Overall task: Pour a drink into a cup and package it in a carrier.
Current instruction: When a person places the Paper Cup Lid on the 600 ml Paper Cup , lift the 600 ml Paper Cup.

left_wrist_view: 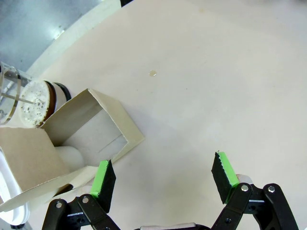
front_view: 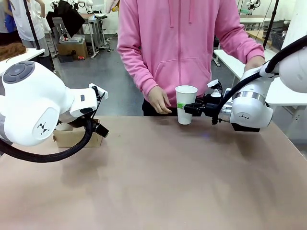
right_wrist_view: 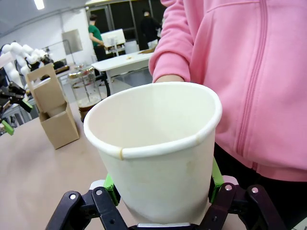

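1. The cup (front_view: 186,96), upright, is clasped by the right gripper (front_view: 190,108) at the table's (front_view: 168,182) far side.
2. The drink (right_wrist_view: 88,106) and carrier (right_wrist_view: 56,125) are set well apart from it, far left.
3. The left gripper (left_wrist_view: 163,166), spread wide and empty, is placed nearer them.

The cup (front_view: 186,103) is white paper, upright, near the far edge of the surface (front_view: 158,182), clamped midway up its sides in the jaws of the right gripper (front_view: 187,107). Well away, on the left side, stands the carrier (right_wrist_view: 57,124): plain brown cardboard, open at the top, its tall handle tab upright. Just beside it, on its far side, the clear glass jug (right_wrist_view: 85,86) stands upright, the dark brown drink (right_wrist_view: 86,102) low in it.
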